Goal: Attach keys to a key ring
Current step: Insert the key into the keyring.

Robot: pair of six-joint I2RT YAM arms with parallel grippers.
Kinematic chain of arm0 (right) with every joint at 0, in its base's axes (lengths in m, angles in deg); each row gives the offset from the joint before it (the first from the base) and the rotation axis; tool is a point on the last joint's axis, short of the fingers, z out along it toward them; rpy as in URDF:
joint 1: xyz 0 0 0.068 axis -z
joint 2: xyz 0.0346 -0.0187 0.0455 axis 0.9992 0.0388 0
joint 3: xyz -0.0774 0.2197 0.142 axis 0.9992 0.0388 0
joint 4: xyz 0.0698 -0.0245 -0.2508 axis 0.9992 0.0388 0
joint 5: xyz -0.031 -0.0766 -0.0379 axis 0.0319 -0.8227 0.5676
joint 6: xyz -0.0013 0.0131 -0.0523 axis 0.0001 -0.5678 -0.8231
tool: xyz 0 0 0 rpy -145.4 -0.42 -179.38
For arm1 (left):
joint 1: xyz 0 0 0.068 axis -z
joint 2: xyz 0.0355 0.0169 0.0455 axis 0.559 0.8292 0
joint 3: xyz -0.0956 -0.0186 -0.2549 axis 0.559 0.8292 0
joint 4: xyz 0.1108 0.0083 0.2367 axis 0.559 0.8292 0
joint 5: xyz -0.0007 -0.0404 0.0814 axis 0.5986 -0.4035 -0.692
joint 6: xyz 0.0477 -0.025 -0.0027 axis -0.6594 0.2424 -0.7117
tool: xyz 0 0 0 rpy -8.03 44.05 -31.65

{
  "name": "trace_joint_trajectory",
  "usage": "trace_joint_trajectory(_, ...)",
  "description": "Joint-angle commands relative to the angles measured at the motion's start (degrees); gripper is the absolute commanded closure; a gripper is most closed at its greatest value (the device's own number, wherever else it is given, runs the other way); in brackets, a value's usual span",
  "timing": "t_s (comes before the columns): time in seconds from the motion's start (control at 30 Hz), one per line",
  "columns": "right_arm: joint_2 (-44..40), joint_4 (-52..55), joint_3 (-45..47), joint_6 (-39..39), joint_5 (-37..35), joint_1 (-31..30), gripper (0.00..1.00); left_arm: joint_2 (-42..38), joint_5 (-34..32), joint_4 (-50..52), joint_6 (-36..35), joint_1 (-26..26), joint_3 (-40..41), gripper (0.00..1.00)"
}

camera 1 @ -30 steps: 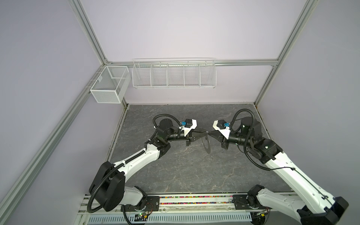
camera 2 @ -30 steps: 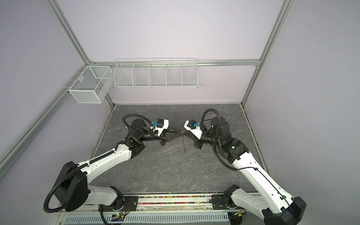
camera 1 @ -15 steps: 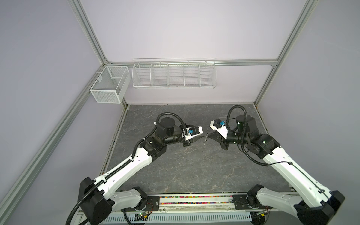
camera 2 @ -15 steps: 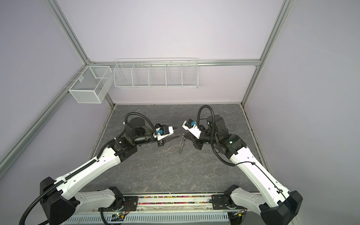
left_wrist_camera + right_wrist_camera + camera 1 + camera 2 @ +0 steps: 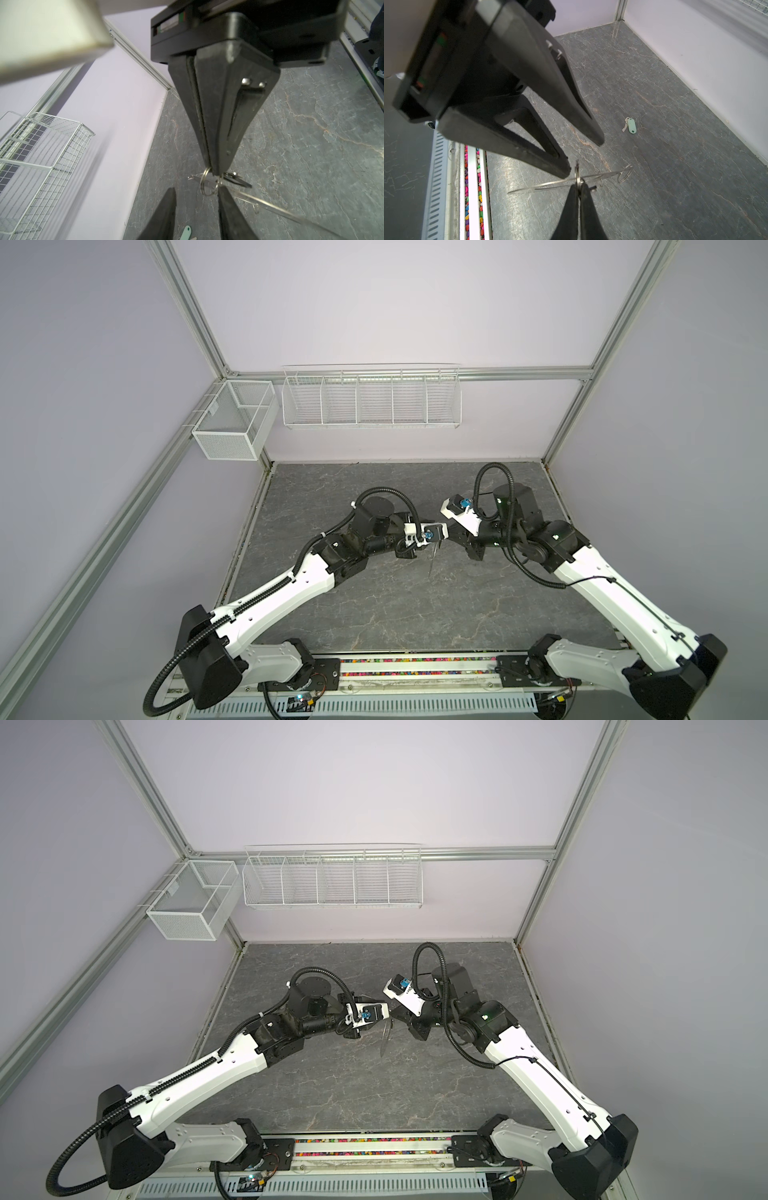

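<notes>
The key ring (image 5: 546, 185) (image 5: 432, 562), a thin grey metal hoop seen edge-on, hangs above the floor between both arms (image 5: 384, 1042). My right gripper (image 5: 579, 187) is shut on a small wire loop (image 5: 577, 174) at the ring's rim. A key with a black tag (image 5: 236, 179) sits right at those fingertips; how it is joined is unclear. My left gripper (image 5: 197, 189) faces the right one with its jaws open, one fingertip (image 5: 222, 190) just beside the loops (image 5: 207, 182). The other key, with a pale green tag (image 5: 631, 125), lies on the floor.
The dark marbled floor (image 5: 374, 605) is walled at the back and sides. A white wire rack (image 5: 370, 400) and a mesh basket (image 5: 232, 423) hang high on the walls. The rail with coloured beads (image 5: 415, 668) runs along the front edge.
Both grippers have come down slightly with the ring still between them. The left arm's wrist has turned. The right gripper has kept its hold.
</notes>
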Motion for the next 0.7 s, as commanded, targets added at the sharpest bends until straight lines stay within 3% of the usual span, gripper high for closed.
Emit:
trace_joint_trajectory(0.0,0.34,0.03,-1.49,-0.36,0.13,-0.43,0.93,0.30,-1.69,-1.08,-1.31,0.58,-0.76,0.67)
trace_joint_trajectory(0.67,1.31,0.82,-1.87,-2.81,0.08,-1.77,0.93,3.36,-0.51,0.13,-1.82,0.99,-1.90,0.81)
